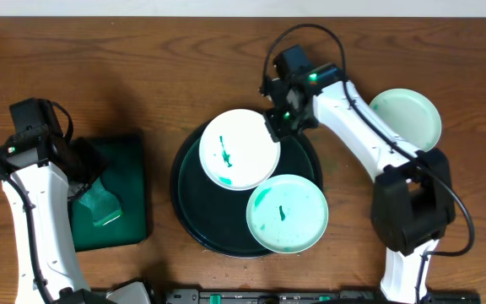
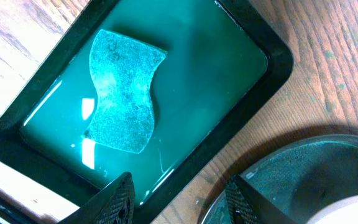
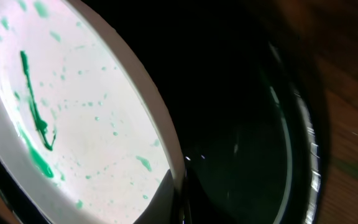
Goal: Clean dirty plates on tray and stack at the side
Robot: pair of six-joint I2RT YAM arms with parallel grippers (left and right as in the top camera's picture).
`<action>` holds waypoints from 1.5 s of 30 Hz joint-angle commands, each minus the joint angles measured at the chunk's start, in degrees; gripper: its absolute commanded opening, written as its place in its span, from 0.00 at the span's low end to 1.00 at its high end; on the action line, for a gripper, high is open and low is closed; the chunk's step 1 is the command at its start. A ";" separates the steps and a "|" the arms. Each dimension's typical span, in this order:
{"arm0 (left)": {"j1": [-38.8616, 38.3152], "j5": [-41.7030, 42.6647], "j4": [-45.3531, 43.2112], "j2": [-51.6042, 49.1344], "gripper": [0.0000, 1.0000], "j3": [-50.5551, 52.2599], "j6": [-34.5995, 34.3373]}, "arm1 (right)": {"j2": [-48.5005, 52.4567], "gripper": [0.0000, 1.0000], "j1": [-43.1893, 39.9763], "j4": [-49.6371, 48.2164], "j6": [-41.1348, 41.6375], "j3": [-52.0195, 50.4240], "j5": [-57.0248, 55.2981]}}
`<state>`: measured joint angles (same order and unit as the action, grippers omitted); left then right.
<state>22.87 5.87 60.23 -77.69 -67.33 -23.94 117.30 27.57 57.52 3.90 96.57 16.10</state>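
**A:** While the table [image 1: 142, 51] is viewed from above, where are the plates found?

**B:** Two are seen on the round tray [image 1: 199, 215]. The streaked plate [image 1: 239, 149] is placed toward the tray's 12 o'clock side. The smeared plate [image 1: 287, 214] is placed at about 4 o'clock, where its edge is carried out past the rim. The third plate [image 1: 405, 118] is set on the bare wood at roughly 2 o'clock from the tray, well apart from it.

**A:** How is the right gripper [image 1: 278, 125] held?

**B:** It is pressed together on the streaked plate's rim at that plate's 2 o'clock edge. In the right wrist view one dark finger [image 3: 160, 202] is seen lying on the white rim, with a long green streak and scattered flecks beyond it.

**A:** And the left gripper [image 2: 180, 182]?

**B:** Its jaws are spread and nothing is held between them. It is poised over the left side of the rectangular tray [image 2: 272, 62], which is placed at 9 o'clock from the round tray. A wavy-edged teal sponge [image 2: 126, 90] is laid flat inside it, on a wet-looking floor where glints of light are reflected. The sponge is not touched by either finger.
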 commanded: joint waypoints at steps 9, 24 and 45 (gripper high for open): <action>0.20 -2.73 -0.13 -2.89 0.50 -1.16 0.79 | 10.36 0.01 5.86 -5.55 4.42 -0.04 0.90; 0.20 -12.98 1.95 -6.51 0.53 -1.11 -2.29 | 10.21 0.01 5.66 -2.93 3.72 0.07 0.90; 2.34 -14.03 -1.20 -25.62 0.48 -0.11 -4.61 | 10.21 0.01 6.05 -0.46 3.28 0.07 0.90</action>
<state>25.04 -6.90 59.33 -101.82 -67.31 -27.40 127.94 33.19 56.60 7.42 96.47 16.99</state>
